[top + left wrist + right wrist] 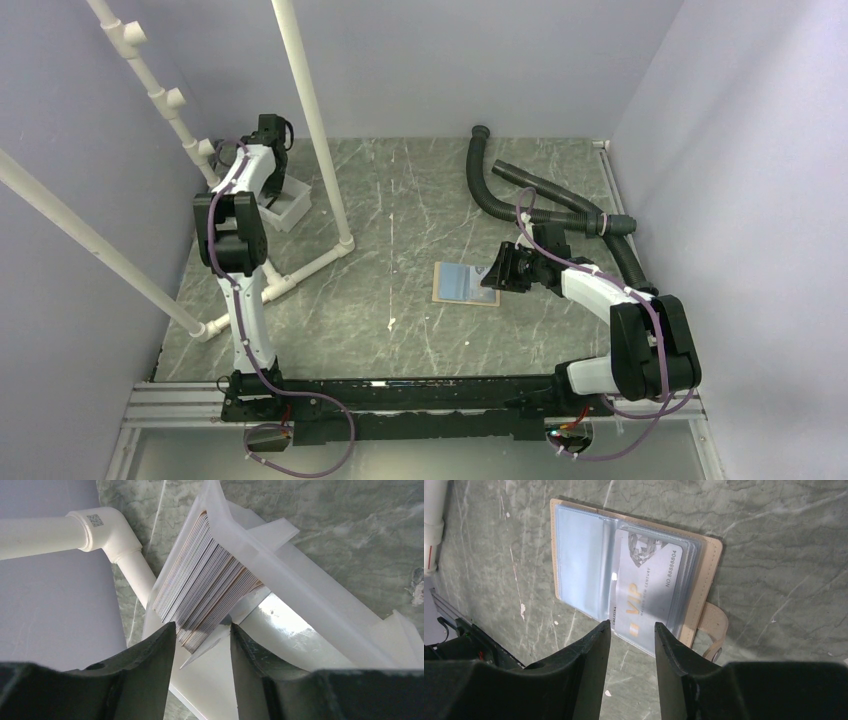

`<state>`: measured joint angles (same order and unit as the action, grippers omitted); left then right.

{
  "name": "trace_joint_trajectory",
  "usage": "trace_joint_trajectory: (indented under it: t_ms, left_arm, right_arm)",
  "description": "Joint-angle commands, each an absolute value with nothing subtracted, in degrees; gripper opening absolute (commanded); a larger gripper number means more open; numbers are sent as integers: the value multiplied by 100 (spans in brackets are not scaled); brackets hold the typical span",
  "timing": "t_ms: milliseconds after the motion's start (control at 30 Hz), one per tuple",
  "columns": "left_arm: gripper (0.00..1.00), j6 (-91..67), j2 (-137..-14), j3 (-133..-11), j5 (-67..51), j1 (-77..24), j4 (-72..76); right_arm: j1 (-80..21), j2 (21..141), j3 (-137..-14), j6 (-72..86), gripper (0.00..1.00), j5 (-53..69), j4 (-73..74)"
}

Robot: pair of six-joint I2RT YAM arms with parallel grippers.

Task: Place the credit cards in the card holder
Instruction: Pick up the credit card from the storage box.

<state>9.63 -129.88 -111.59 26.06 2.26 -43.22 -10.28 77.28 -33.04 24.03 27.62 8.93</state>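
The tan card holder (466, 283) lies open on the table, pale blue-grey sleeves up. In the right wrist view (634, 575) a silver VIP card (646, 587) sits in its right sleeve, and the snap tab (714, 627) points right. My right gripper (631, 626) is open and empty, just above the holder's near edge; it also shows in the top view (497, 270). My left gripper (202, 627) is open at the lower corner of a thick stack of credit cards (200, 587) standing in a white plastic tray (310, 615), not closed on it.
White PVC pipes (310, 110) stand around the left arm, and one elbow (107, 530) is close to the tray. The tray (285, 208) sits at the back left. Dark corrugated hoses (545, 200) lie at the back right.
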Motion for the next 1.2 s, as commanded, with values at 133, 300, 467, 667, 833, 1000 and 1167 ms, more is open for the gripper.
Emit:
trace_joint_trajectory:
  t_ms: [133,300,467,667,833,1000,1167]
  left_arm:
    - [41,1037,-12590,-11360,2844,160,-4213]
    - [36,1011,-12591,-11395,2844,134,-4287]
    - [32,957,-12448,-11431,2765,76,-4437]
    - [18,971,-12211,-11329,2699,53,-4407]
    - [8,852,-12151,-11400,2568,53,-4606]
    - [0,355,-11684,-11142,2376,53,-4821]
    - [0,-951,-10500,-10620,2404,55,-5306]
  right_arm:
    - [-1048,7719,-3296,2355,40,2913,665]
    - [-1054,7731,-3296,2355,40,2921,653]
    - [-1054,7736,-3295,2355,40,2922,654]
    - [-1053,7737,-3297,2373,40,2954,632]
    - [-1049,7709,-3296,2356,40,2944,648]
    - [-1048,7699,-3302,2338,40,2930,669]
    - [-1054,7689,-3330,2308,40,2845,717]
